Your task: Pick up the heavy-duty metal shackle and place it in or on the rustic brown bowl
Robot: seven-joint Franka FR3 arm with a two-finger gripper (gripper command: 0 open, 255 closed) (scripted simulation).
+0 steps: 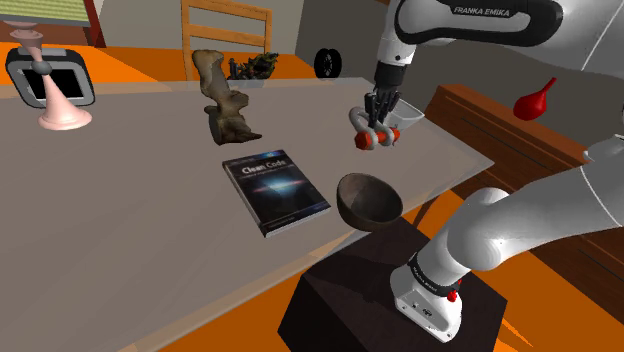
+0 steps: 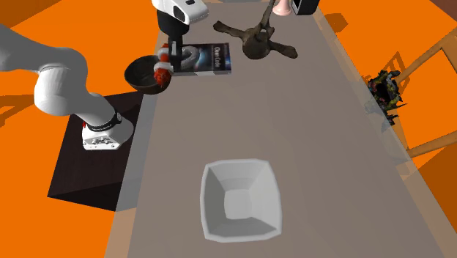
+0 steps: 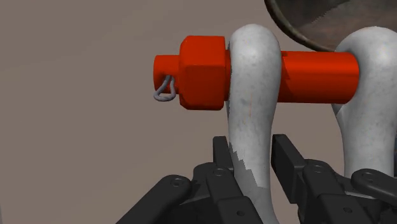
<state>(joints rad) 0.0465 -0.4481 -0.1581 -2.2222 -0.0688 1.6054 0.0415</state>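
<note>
- My gripper (image 3: 252,154) is shut tight on one leg of the grey shackle (image 3: 253,76).
- It hangs by the brown bowl (image 1: 368,200), not yet inside.

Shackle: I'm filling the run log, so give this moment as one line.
shackle: clasped by hand | bowl: close by | placing: not yet done

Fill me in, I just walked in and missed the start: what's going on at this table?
The white arm's end effector is shut on a grey shackle with a red pin, gripping one of its legs. It holds the shackle above the table, close to the dark brown bowl at the table's edge by the stand. The shackle is not yet in the bowl. A book lies on the table beside the bowl.
</note>
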